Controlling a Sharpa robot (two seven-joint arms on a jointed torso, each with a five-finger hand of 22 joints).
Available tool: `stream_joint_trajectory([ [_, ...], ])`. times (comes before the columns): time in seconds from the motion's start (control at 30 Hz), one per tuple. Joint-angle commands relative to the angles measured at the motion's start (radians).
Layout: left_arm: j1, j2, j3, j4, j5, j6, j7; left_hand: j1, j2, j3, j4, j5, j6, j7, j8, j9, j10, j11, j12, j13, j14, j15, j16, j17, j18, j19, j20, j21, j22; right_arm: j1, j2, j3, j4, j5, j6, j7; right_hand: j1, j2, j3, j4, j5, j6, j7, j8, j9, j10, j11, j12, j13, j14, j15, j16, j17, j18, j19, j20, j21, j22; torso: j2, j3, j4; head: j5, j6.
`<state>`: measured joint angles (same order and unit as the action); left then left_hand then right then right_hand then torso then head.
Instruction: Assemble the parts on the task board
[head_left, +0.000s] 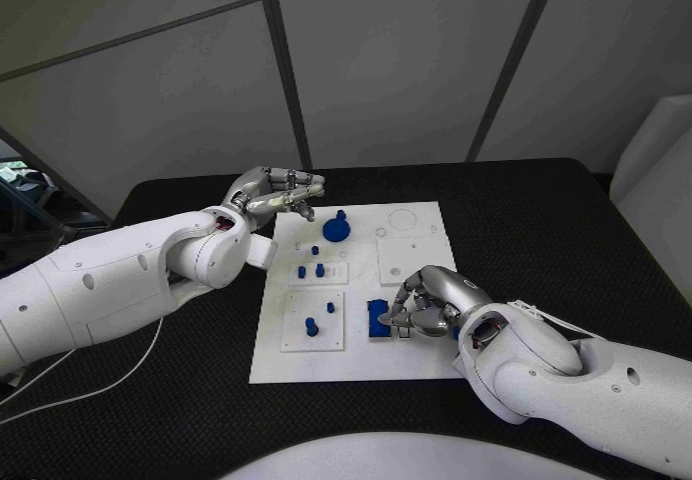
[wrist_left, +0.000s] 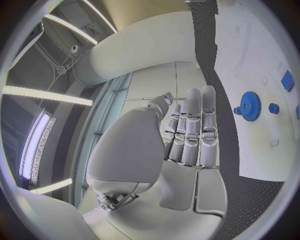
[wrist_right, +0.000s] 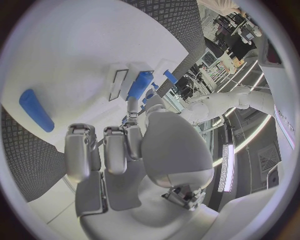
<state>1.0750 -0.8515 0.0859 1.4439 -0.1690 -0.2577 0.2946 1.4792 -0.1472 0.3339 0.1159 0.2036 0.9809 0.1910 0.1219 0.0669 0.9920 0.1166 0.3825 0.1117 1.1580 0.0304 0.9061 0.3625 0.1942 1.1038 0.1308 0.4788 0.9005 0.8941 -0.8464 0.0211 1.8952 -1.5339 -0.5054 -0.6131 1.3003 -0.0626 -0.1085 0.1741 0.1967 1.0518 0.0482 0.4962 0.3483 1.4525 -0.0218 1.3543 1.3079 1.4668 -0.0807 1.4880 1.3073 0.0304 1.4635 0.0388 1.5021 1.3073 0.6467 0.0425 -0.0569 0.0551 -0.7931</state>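
I see the white task board (head_left: 411, 365) lying in the middle of the black tabletop (head_left: 577, 250). My right hand (head_left: 433, 300) sits over its near right part, fingers (head_left: 408, 290) curled down at a blue block (head_left: 378, 318); I cannot tell whether they grip it. My left hand (head_left: 274, 192) hovers off the far left corner, fingers straight, holding nothing, beside the blue gear (head_left: 336, 229). Small blue pegs (head_left: 309, 270) stand mid-board.

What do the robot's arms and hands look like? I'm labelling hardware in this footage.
Both arms are smooth, rounded white shells. The left hand and right hand are silver metal with segmented fingers. Red parts show at each wrist.
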Motion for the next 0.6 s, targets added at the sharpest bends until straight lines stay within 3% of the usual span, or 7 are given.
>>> stream_joint_trajectory([
  [0.03, 0.001, -0.001, 0.000, 0.003, 0.003, 0.010, 0.005, 0.004, 0.009, 0.007, 0.001, -0.001, -0.008, 0.000, 0.005, 0.001, -0.007, 0.002, 0.004, 0.001, -0.004, 0.003, -0.003, -0.002, -0.012, -0.004, -0.002, -0.002, 0.001, 0.001, 0.004, 0.000, -0.007, -0.026, 0.006, -0.001, 0.007, 0.004, 0.000, -0.005, -0.004, 0.002, -0.008, 0.006, 0.003, 0.000, -0.008, 0.003, 0.044, 0.077, -0.006, 0.006, 0.122, -0.007, 0.041, -0.008, 0.006, 0.183, 0.001, -0.0008, 0.0006, 0.000, 0.000],
  [0.27, 0.001, 0.000, 0.000, 0.002, 0.003, 0.010, 0.005, 0.004, 0.009, 0.007, 0.001, -0.001, -0.008, 0.000, 0.005, 0.001, -0.007, 0.002, 0.004, 0.001, -0.004, 0.003, -0.003, -0.002, -0.012, -0.004, -0.002, -0.002, 0.001, 0.001, 0.013, 0.001, -0.019, -0.044, 0.001, -0.004, 0.034, 0.016, 0.000, -0.017, -0.014, -0.004, -0.013, 0.020, 0.013, 0.003, -0.012, 0.006, 0.049, 0.077, -0.010, 0.008, 0.125, -0.007, 0.043, -0.012, 0.007, 0.185, 0.000, 0.0001, 0.0012, 0.001, -0.005],
  [0.37, 0.001, 0.000, 0.000, 0.001, 0.003, 0.010, 0.005, 0.004, 0.009, 0.007, 0.001, -0.001, -0.008, 0.000, 0.005, 0.001, -0.007, 0.002, 0.004, 0.001, -0.004, 0.003, -0.003, -0.002, -0.012, -0.004, -0.002, -0.002, 0.001, 0.001, 0.009, 0.001, -0.016, -0.048, -0.028, 0.012, 0.037, 0.020, 0.000, -0.018, -0.021, -0.006, -0.013, 0.022, 0.015, 0.002, -0.012, 0.002, 0.047, 0.077, -0.010, 0.007, 0.124, -0.007, 0.042, -0.013, 0.007, 0.185, -0.001, 0.0007, -0.0011, 0.001, -0.003],
  [0.43, 0.001, 0.000, 0.000, 0.001, 0.003, 0.010, 0.005, 0.004, 0.009, 0.007, 0.001, -0.001, -0.008, 0.000, 0.005, 0.001, -0.007, 0.002, 0.004, 0.001, -0.004, 0.003, -0.003, -0.002, -0.012, -0.004, -0.002, -0.002, 0.001, 0.001, -0.003, 0.000, -0.007, -0.036, -0.059, 0.040, 0.034, 0.025, -0.001, -0.013, -0.001, -0.016, -0.010, 0.020, 0.016, -0.001, -0.011, -0.003, 0.043, 0.076, -0.010, 0.005, 0.121, -0.007, 0.040, -0.013, 0.005, 0.183, -0.002, 0.0011, -0.0018, 0.001, -0.001],
  [0.53, 0.001, -0.001, 0.000, 0.001, 0.003, 0.010, 0.005, 0.004, 0.009, 0.007, 0.001, -0.001, -0.008, 0.000, 0.005, 0.001, -0.007, 0.002, 0.004, 0.001, -0.004, 0.003, -0.003, -0.002, -0.012, -0.004, -0.002, -0.002, 0.001, 0.002, -0.036, 0.002, 0.013, 0.007, -0.096, 0.101, 0.024, 0.031, -0.005, 0.002, 0.037, -0.059, 0.006, -0.010, 0.003, -0.005, 0.001, -0.009, 0.039, 0.075, -0.002, 0.003, 0.118, -0.005, 0.036, -0.010, 0.001, 0.178, -0.002, 0.0007, -0.0031, 0.001, 0.002],
  [0.6, 0.001, -0.001, 0.000, 0.001, 0.003, 0.010, 0.005, 0.004, 0.009, 0.007, 0.001, -0.001, -0.008, 0.000, 0.005, 0.001, -0.007, 0.002, 0.004, 0.001, -0.004, 0.003, -0.003, -0.002, -0.012, -0.004, -0.002, -0.002, 0.001, 0.002, -0.064, 0.016, 0.029, 0.037, -0.110, 0.134, 0.020, 0.037, -0.006, 0.011, 0.054, -0.082, 0.018, -0.034, -0.008, -0.008, 0.011, -0.014, 0.036, 0.074, 0.006, -0.001, 0.111, -0.004, 0.033, -0.004, -0.003, 0.174, -0.002, 0.0002, -0.0024, -0.002, 0.005],
])
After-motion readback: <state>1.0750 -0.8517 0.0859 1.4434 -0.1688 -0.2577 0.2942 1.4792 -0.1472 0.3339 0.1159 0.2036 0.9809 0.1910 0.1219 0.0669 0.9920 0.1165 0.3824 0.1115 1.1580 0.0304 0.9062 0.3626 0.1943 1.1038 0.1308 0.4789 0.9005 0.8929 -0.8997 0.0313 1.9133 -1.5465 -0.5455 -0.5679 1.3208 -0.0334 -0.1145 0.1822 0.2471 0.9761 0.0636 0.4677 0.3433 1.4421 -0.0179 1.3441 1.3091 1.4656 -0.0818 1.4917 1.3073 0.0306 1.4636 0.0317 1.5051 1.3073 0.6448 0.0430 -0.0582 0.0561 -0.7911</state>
